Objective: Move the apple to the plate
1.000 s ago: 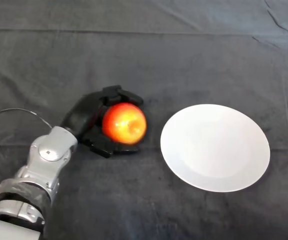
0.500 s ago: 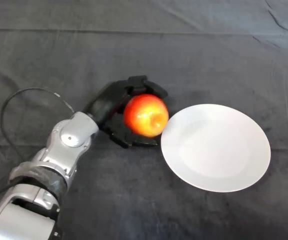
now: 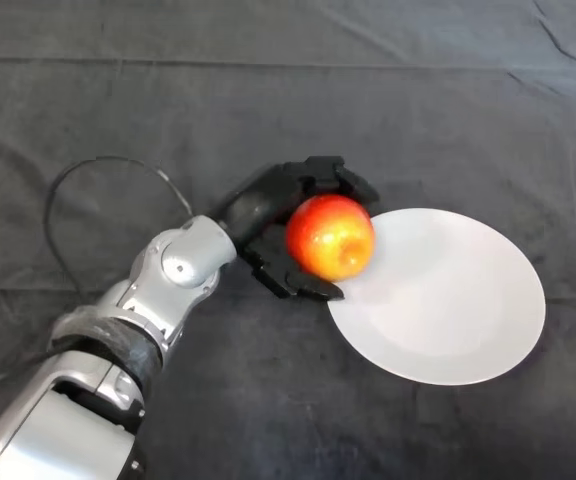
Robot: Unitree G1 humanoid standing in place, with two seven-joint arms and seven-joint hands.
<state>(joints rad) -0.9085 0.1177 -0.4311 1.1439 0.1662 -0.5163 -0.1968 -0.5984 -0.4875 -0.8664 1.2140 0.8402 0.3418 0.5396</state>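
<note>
A red and yellow apple (image 3: 331, 236) is held in my black left hand (image 3: 279, 213), whose fingers and thumb curl round it from above and below. The apple is over the left rim of a round white plate (image 3: 453, 300) that lies on the dark cloth right of centre. My silver-grey arm reaches in from the lower left. The hand's palm is partly hidden behind the apple.
The dark cloth (image 3: 288, 110) covers the whole table, with creases near the far edge and the right side.
My hand has carried the apple to the right, from well left of the plate to over the plate's left rim. The plate has stayed put.
</note>
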